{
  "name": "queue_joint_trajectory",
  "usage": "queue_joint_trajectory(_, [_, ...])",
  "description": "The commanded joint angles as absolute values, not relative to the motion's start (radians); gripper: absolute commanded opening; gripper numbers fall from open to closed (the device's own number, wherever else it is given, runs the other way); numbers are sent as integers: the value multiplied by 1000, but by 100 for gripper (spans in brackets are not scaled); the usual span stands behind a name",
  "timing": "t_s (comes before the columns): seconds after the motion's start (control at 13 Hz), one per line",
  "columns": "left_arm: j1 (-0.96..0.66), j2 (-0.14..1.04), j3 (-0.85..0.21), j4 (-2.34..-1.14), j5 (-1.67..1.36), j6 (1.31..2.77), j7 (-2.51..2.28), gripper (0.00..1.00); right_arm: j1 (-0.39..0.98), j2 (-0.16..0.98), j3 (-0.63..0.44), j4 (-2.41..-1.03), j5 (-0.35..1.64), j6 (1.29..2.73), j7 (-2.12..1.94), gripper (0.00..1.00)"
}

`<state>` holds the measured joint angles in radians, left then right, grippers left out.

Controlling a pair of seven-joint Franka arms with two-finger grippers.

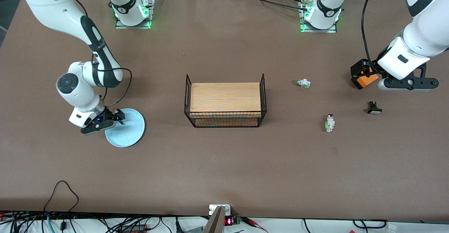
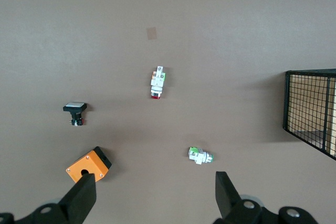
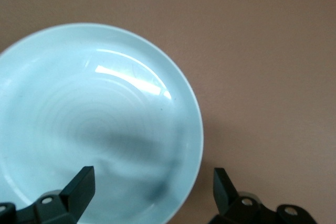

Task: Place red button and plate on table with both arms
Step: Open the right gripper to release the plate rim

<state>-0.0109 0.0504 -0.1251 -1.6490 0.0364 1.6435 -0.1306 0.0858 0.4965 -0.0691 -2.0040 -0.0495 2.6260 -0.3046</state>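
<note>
The right tool (image 1: 111, 118) hung low over the plate's (image 1: 128, 129) edge, fingers apart and gripping nothing. The left tool (image 2: 152, 195) waited high above the surface (image 1: 224, 162), fingers apart, above an orange box (image 1: 366, 79). The red button (image 1: 329, 122) lay at five o'clock from a white piece with green tip (image 1: 303, 83), with a black button (image 1: 374, 108) near and a wire shelf (image 1: 225, 101) in the middle.

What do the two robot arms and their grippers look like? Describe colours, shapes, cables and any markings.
Both arms are glossy white with black joint bands and round black joint caps. Their bases glow green and carry a small round black mark. Black cables loop along each arm. The left gripper and right gripper are black, each with two flat, wedge-shaped fingers.
</note>
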Motion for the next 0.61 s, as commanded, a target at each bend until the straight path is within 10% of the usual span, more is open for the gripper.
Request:
queue_joint_trajectory(0.0, [-14, 68, -130, -1614, 57, 1624, -129, 100, 80, 445, -78, -1776, -51, 2206, -331, 100])
queue_joint_trajectory(0.54, [-14, 69, -130, -1614, 57, 1626, -126, 100, 45, 330, -80, -1407, -43, 1595, -299, 100])
